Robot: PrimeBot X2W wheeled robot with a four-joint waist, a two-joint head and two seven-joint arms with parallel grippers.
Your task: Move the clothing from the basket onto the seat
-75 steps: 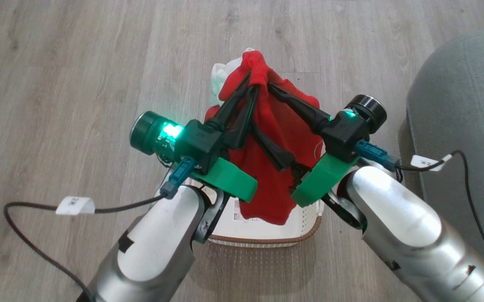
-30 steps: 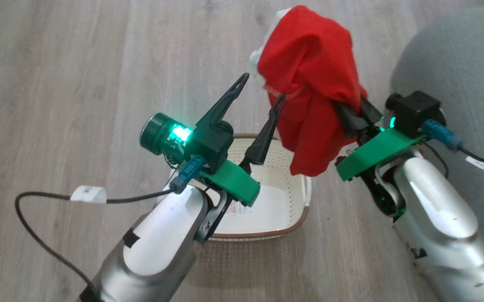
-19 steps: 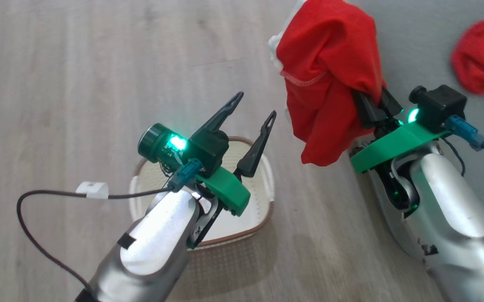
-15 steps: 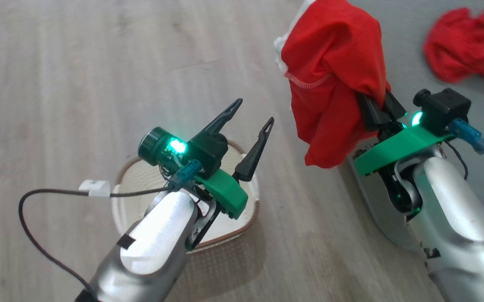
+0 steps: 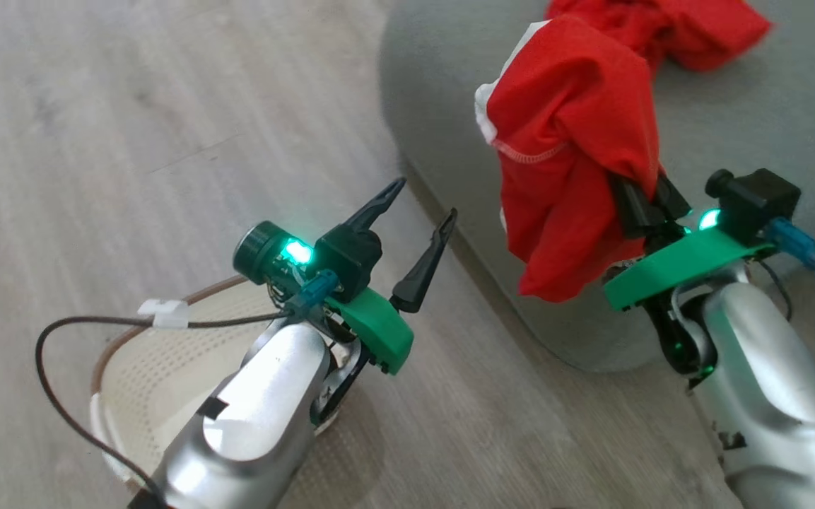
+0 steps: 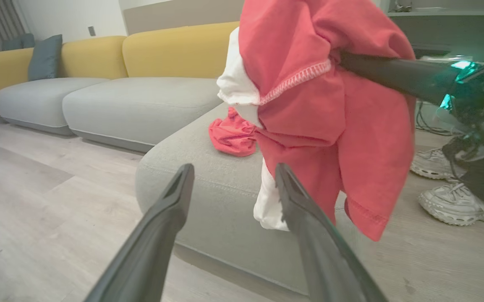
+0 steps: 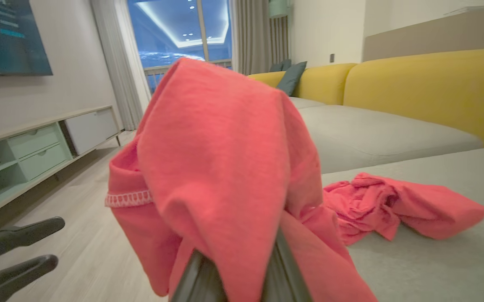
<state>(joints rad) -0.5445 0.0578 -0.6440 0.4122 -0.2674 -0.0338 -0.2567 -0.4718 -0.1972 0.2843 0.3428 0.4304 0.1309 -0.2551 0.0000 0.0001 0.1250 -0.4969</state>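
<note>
Right fingers [image 5: 630, 205] clamp a red garment [image 5: 570, 155], draped over them above the seat [image 5: 767, 113] edge | left fingers [image 5: 418, 276] spread wide, empty, over the floor [image 5: 96, 141] beside the basket [image 5: 145, 375] | second red garment [image 5: 690, 28] lies crumpled on the seat.

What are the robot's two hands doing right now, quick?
Left gripper: jaws open, holding nothing.
Right gripper: shut on the bright red soft fabric garment with a pale hem.
</note>
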